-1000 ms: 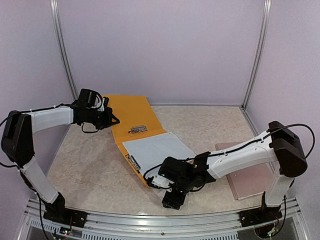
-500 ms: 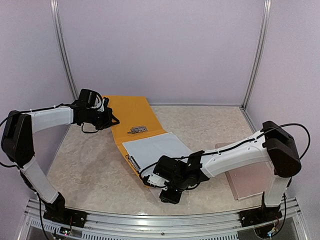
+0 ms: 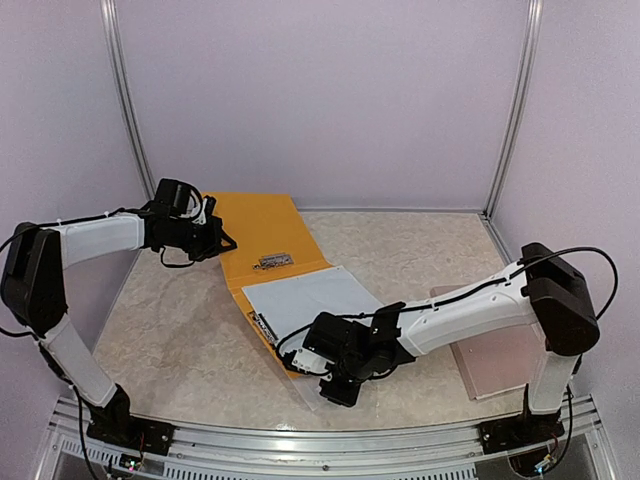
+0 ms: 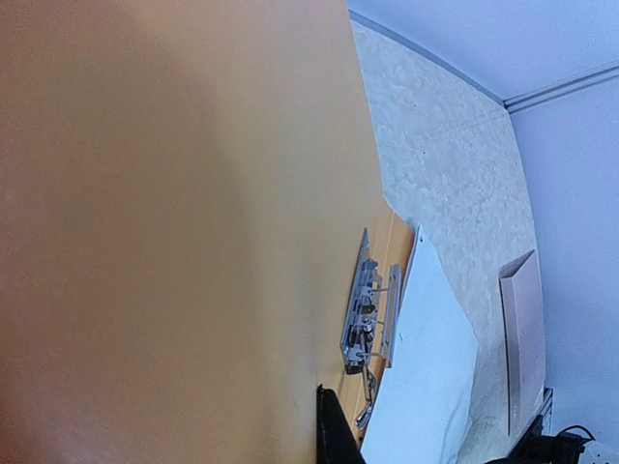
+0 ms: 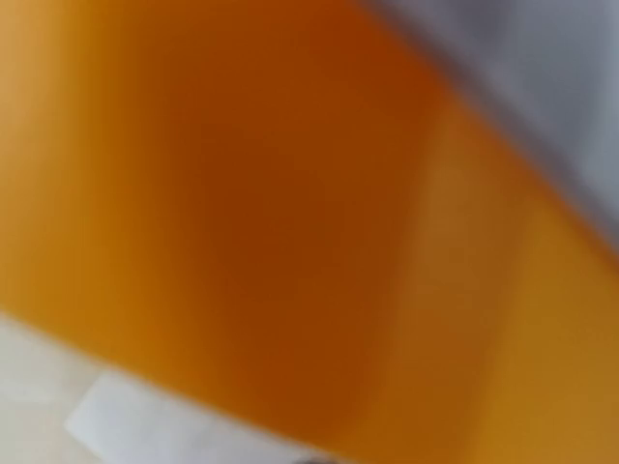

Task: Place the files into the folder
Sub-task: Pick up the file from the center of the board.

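The orange-yellow folder point(image 3: 262, 222) lies open on the table, its far cover tilted up. My left gripper point(image 3: 222, 240) is shut on that cover's left edge. The cover point(image 4: 174, 213) fills the left wrist view, with one dark finger point(image 4: 331, 430) at its edge. A metal clip point(image 3: 273, 260) sits at the fold, also seen close up as the clip point(image 4: 366, 309). The files point(image 3: 308, 298) show as a white sheet on the folder's near half. My right gripper point(image 3: 299, 362) is shut at the folder's near corner. Blurred orange folder point(image 5: 242, 213) fills its wrist view.
A pinkish-brown flat board point(image 3: 500, 358) lies at the right, partly under my right arm; the board point(image 4: 522, 333) also shows in the left wrist view. Grey walls and metal posts close in the marbled table point(image 3: 170, 330).
My right gripper has slid left to the folder's near corner and closed from wide open. The left arm and the raised cover have stayed put.
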{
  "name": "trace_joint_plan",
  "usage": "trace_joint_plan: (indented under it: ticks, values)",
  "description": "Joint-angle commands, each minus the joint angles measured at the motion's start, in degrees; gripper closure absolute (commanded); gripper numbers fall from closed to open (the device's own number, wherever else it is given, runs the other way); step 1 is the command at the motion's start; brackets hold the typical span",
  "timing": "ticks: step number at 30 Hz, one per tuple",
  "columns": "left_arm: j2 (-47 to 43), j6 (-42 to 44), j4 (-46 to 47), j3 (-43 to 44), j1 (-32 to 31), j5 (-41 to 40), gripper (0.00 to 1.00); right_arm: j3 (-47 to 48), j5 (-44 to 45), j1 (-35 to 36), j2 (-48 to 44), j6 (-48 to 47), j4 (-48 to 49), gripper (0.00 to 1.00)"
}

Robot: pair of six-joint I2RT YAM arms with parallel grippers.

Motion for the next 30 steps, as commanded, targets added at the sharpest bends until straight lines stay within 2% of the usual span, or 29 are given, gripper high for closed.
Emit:
trace_joint_plan:
  ticks: [1, 6, 11, 16, 23, 30]
  values:
    - [-1.72, 1.07, -1.10, -0.70, 0.66, 0.88, 1.00, -0.19, -1.96, 2.47, -0.15, -1.93, -3.91, 0.95]
    - [-1.79, 1.07, -1.09, -0.70, 1.15, 0.59, 1.00, 1.89, -1.28, 3.24, -1.03, -2.50, -4.05, 0.62]
    - [-1.78, 1.14, -1.08, -0.79, 1.56, 0.66, 1.00, 4.12, -0.47, 3.29, 0.56, -3.99, -3.76, 0.42]
    - [-1.39, 1.56, -1.57, -0.63, 1.98, 0.44, 1.00, 6.76, 0.53, 3.47, 1.96, -4.86, -2.72, 0.31]
    - [-1.23, 1.77, -1.96, -0.61, 2.28, 0.66, 1.00, 8.32, -1.95, 3.51, 4.71, -6.50, -3.54, 0.23]
    - [-1.51, 1.60, -2.00, -0.66, 2.32, 1.04, 1.00, 8.00, -3.26, 3.26, 6.02, -8.05, -5.07, 0.25]
